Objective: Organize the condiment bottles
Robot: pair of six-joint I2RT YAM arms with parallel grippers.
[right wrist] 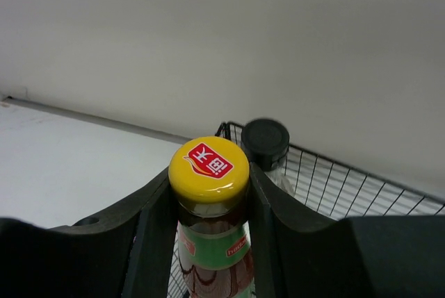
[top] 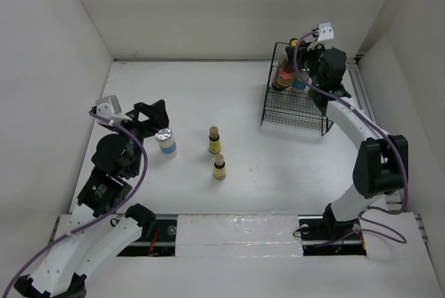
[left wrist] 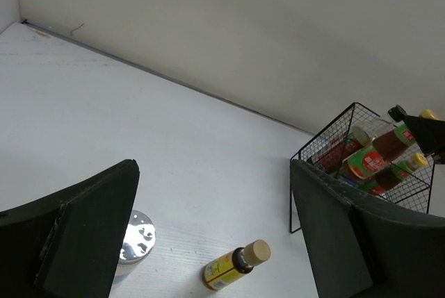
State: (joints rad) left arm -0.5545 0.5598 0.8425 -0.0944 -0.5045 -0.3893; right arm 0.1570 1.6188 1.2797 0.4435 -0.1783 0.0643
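Walls (top: 229,6): plain white, closing in the back and both sides.
Table (top: 229,96): white and flat, with a dark line where it meets the back wall.
Right arm (top: 361,138): stretched far out to the back right corner, with its wrist above the basket.
Left arm (top: 104,180): bent at the near left side, with its wrist turned toward the middle of the table.
Basket (top: 295,112): black wire, in the back right corner, with bottles standing inside it.
Right gripper (right wrist: 208,201): its two fingers pinch the neck of a bottle, one on each side, just under the cap.
Left gripper (left wrist: 212,201): its fingers are spread wide and hold nothing.
Red sauce bottle (right wrist: 208,242): upright at the basket with a yellow cap on top; its bottom is hidden.
Tall dark bottle (right wrist: 265,142): its black cap shows just behind the held bottle, inside the basket wires.
Silver-lidded jar (top: 165,139): stands on the table well below the left gripper, not touching it.
First small yellow bottle (top: 215,139): upright in the middle of the table, outside the basket.
Second small yellow bottle (top: 220,167): upright, near the first one and a bit closer to the arms.
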